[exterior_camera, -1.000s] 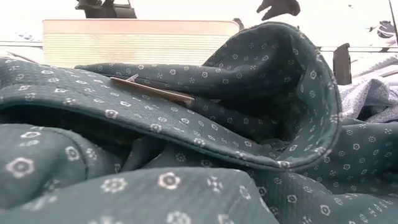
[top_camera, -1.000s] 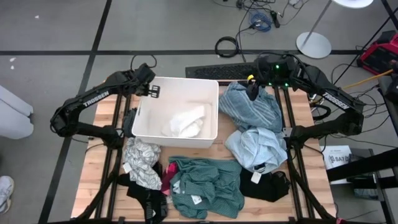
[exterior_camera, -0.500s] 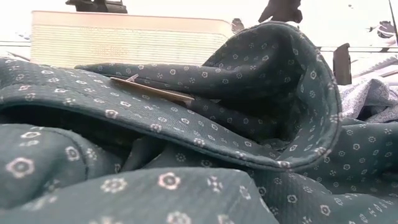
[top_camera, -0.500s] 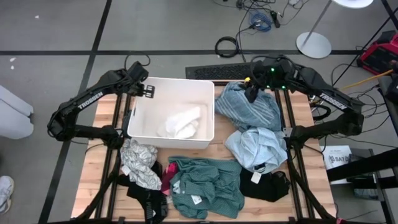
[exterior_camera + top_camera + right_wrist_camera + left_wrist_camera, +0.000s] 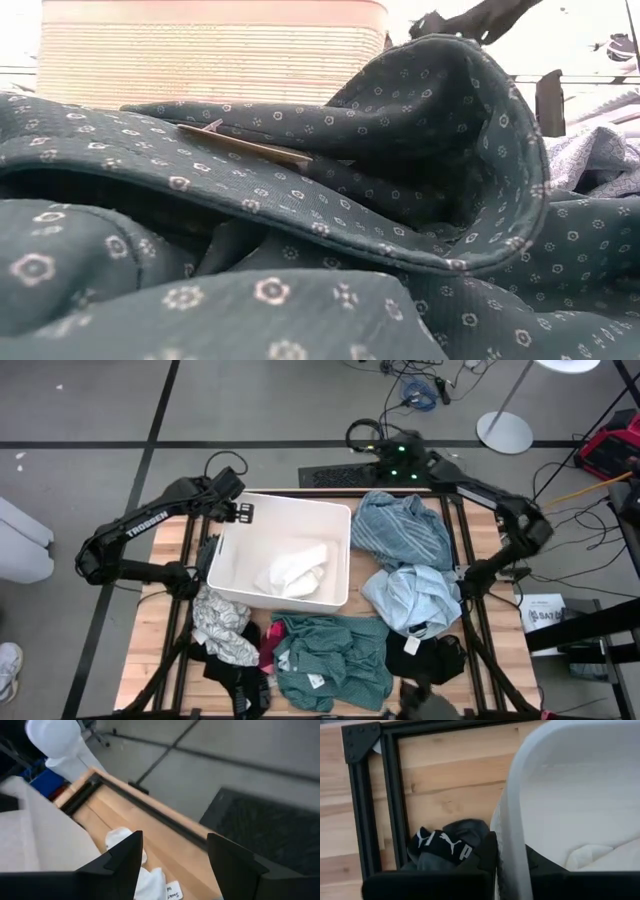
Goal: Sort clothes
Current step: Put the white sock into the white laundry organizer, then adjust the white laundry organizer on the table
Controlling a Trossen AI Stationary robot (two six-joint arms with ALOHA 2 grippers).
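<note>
The white bin (image 5: 335, 550) stands left of centre with a white cloth (image 5: 295, 565) inside. My left gripper (image 5: 240, 512) is shut on its far left rim. The clothes lie on the table: a striped blue one (image 5: 400, 530), light blue (image 5: 410, 595), teal-green (image 5: 330, 655) (image 5: 300, 250), white-grey patterned (image 5: 225, 620), dark red (image 5: 268, 645) and black (image 5: 430, 655). A black piece with a white logo (image 5: 442, 847) lies beside the bin. My right gripper (image 5: 378, 455) (image 5: 174, 835) hangs open and empty over the table's far edge. My left gripper holds the bin's wall at its rim (image 5: 512, 845), near the far left corner, with one finger inside (image 5: 570, 880) and one outside (image 5: 430, 882). The fingers come from above, slanting down. The bin rests level on the table.
Black frame rails (image 5: 362, 810) run along the wooden table (image 5: 450, 780). A small white piece with a tag (image 5: 120, 842) lies by the far edge next to the bin. A black mat (image 5: 270, 830), cables (image 5: 365, 432) and a lamp base (image 5: 503, 432) lie on the floor beyond.
My right gripper has swung from above the striped blue garment toward the table's far edge and leftward, sinking and rolling, still open. My left gripper, still shut on the rim, has shifted the bin's far left corner a little; the bin has turned slightly.
</note>
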